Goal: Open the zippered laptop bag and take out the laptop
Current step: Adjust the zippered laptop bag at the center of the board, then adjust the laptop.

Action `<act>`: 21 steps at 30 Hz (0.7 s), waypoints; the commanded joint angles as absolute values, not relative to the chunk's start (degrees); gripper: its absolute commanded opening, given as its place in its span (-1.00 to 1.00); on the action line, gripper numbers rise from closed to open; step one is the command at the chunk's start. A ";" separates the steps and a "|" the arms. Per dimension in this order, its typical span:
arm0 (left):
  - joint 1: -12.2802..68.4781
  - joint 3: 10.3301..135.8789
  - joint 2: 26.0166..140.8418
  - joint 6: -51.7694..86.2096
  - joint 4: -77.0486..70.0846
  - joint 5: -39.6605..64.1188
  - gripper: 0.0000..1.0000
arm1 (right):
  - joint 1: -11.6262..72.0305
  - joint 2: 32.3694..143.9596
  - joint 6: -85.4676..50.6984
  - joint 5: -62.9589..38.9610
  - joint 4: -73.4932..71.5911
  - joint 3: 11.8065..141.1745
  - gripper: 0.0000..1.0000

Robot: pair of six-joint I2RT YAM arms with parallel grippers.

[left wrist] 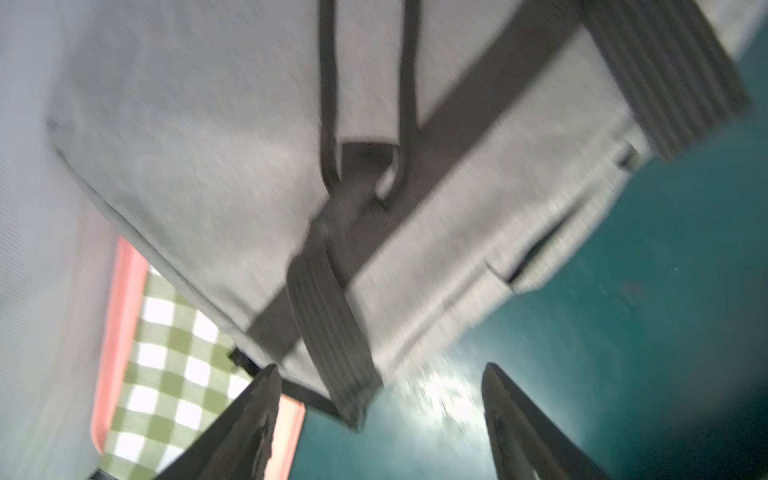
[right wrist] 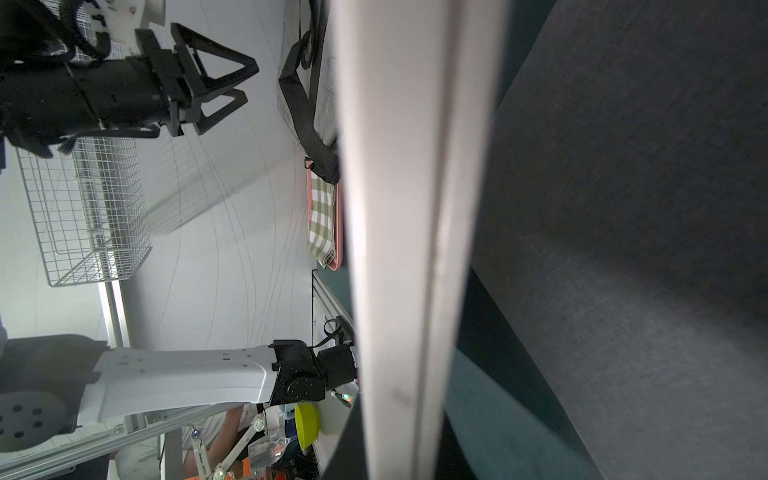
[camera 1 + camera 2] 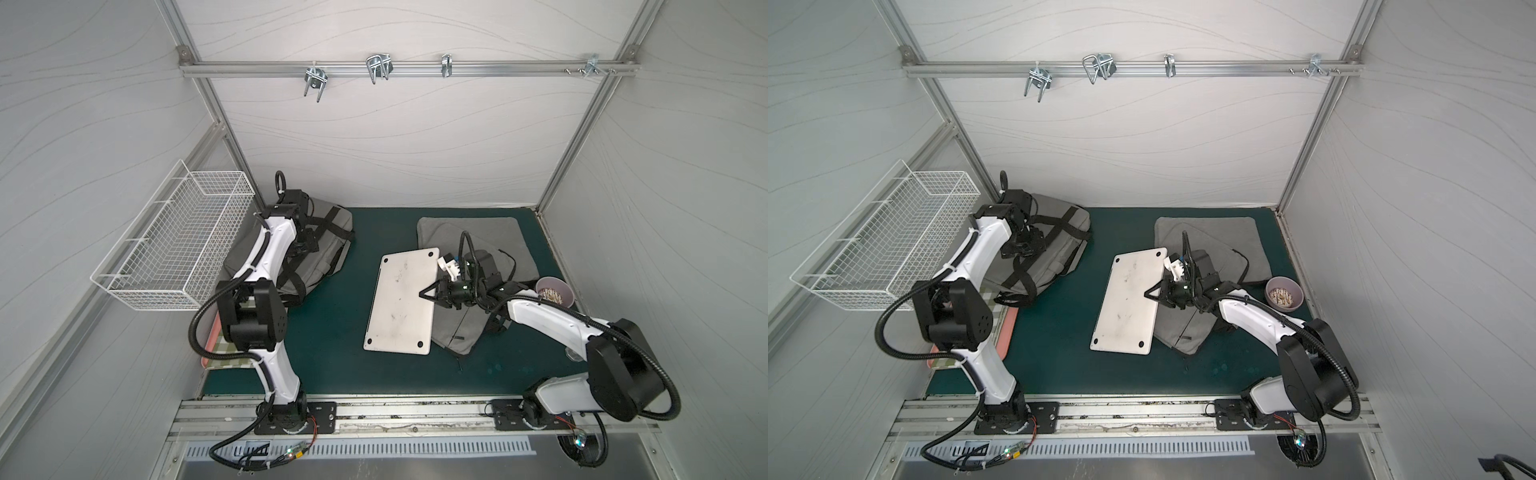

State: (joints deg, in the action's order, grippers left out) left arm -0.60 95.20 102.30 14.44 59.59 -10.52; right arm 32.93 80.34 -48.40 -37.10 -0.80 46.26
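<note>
While the green mat (image 3: 332,365) spreads beneath both claws, the grey backpack (image 3: 328,253) lies under the left claw (image 1: 380,368), whose fingers stand apart with nothing between them. The laptop (image 3: 401,303), out and underside up, has its edge clamped in the right claw (image 3: 424,294). The laptop bag (image 3: 455,332) lies below that claw, partly under the laptop; a bowl (image 3: 557,293) sits behind it, away from the laptop

White wire basket (image 3: 174,245) fixed to the side wall. Grey backpack (image 3: 322,257) with black straps lies on the green mat (image 3: 332,353), overlapping a pink tray (image 1: 120,324) that holds a green-checked cloth (image 1: 166,353). Mauve bowl (image 3: 568,296) at the mat's right edge (speckled contents, unidentifiable). Metal hooks (image 3: 378,68) on the rear rail.
</note>
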 commanded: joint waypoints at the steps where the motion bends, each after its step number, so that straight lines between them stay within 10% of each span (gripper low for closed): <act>1: 0.17 90.79 98.33 17.25 59.70 -1.03 0.54 | 33.48 80.07 -47.85 -41.08 -11.40 51.21 -1.00; 21: 2.14 70.02 82.27 16.10 41.50 54.62 0.46 | 28.16 81.50 -57.63 -54.73 -21.87 60.23 -1.00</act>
State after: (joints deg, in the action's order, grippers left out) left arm 2.50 69.49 82.00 19.22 46.87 44.21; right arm 29.45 82.02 -53.25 -46.76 -8.21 56.05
